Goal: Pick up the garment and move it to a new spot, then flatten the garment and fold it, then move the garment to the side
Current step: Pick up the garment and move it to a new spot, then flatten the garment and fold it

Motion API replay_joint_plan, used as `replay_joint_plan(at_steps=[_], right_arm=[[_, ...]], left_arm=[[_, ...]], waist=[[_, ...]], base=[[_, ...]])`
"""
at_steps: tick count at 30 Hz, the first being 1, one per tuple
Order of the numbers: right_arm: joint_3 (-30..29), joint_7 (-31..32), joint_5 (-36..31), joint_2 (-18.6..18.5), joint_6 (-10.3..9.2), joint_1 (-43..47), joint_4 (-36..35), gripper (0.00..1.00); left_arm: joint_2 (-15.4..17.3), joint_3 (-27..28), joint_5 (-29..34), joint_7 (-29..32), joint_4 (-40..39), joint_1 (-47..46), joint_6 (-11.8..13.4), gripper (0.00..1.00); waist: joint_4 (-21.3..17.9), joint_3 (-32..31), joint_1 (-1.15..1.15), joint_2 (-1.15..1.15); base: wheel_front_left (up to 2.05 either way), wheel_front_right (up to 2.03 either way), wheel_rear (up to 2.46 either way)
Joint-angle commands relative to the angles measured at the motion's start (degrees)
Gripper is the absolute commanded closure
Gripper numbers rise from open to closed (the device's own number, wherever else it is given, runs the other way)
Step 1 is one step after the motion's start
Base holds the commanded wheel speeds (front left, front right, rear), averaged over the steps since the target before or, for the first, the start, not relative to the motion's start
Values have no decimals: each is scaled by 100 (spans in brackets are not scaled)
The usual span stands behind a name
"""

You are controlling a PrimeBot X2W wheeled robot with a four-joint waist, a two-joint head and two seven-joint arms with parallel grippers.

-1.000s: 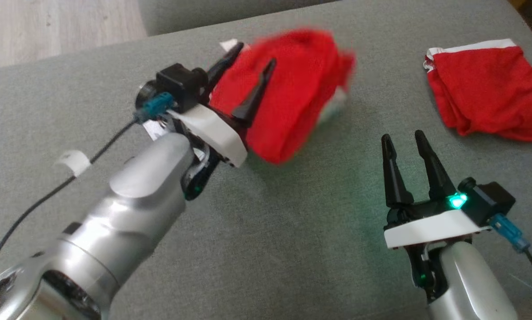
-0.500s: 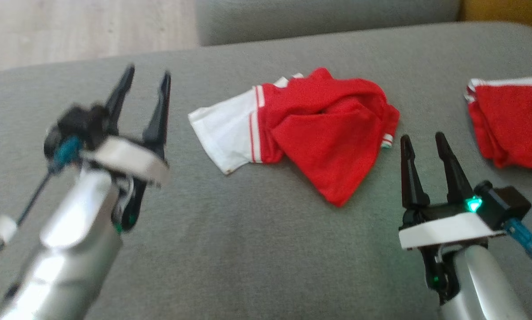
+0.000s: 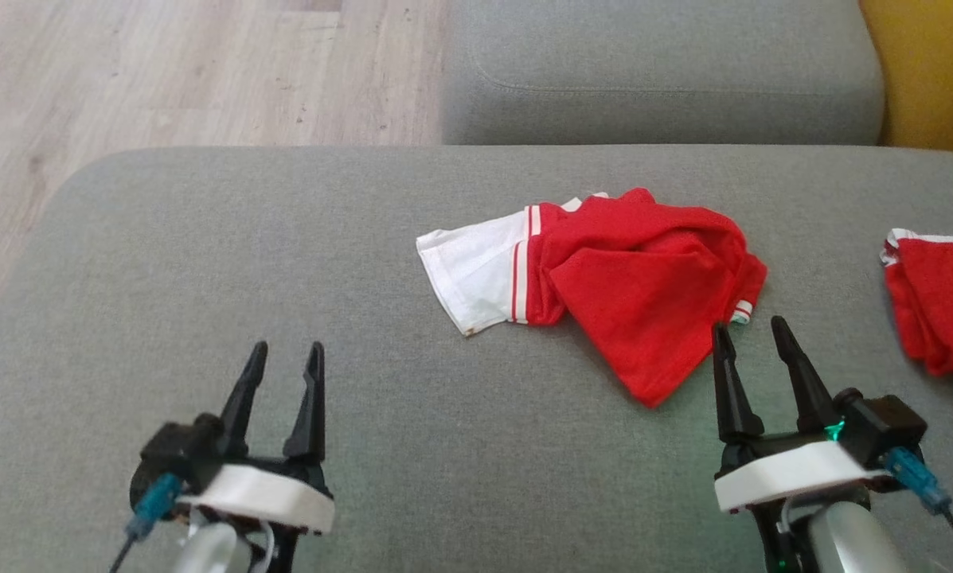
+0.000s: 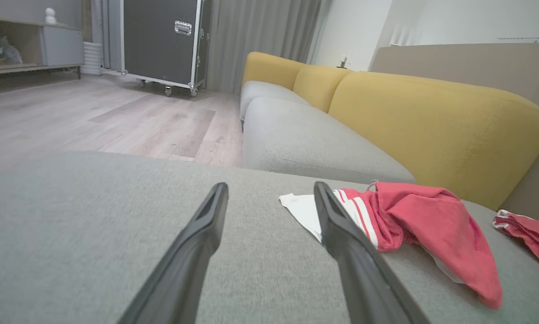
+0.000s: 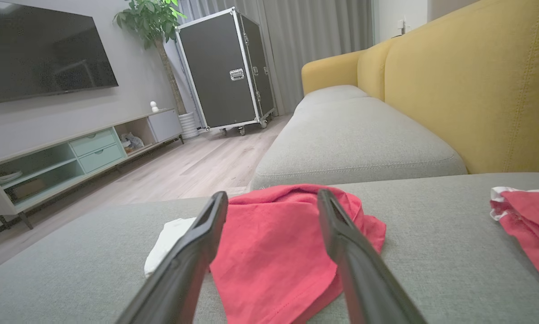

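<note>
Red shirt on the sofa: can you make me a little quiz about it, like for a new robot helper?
1. True or false: the left gripper is holding the crumpled red-and-white garment.
2. Pick one: what lies at the far right of the grey cushion in the head view? A) a second red garment B) a blue towel C) a shoe
3. Short answer: which gripper is nearer the crumpled garment?

Key: 1 false, because both grippers are open and hold nothing. 2 A. 3 the right gripper.
</note>
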Motion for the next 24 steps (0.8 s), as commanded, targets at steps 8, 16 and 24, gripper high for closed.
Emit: replay_joint_plan(at_steps=[8, 16, 24], right_arm=[[284, -62, -355, -15, 19, -206, 36, 0], [691, 373, -948, -15, 19, -619, 1059, 0], [624, 700, -1438, -15, 19, -1260, 2171, 0]], left_arm=[[-334, 647, 544, -47, -309, -145, -192, 0], [-524, 784, 772, -47, -142, -272, -374, 0], [-713, 847, 893, -47, -2, -418, -492, 0]], waist=[[92, 103, 2, 0], [197, 335, 2, 0], [380, 591, 2, 0]], base=[[0, 0, 0], [0, 0, 0], [0, 0, 0]])
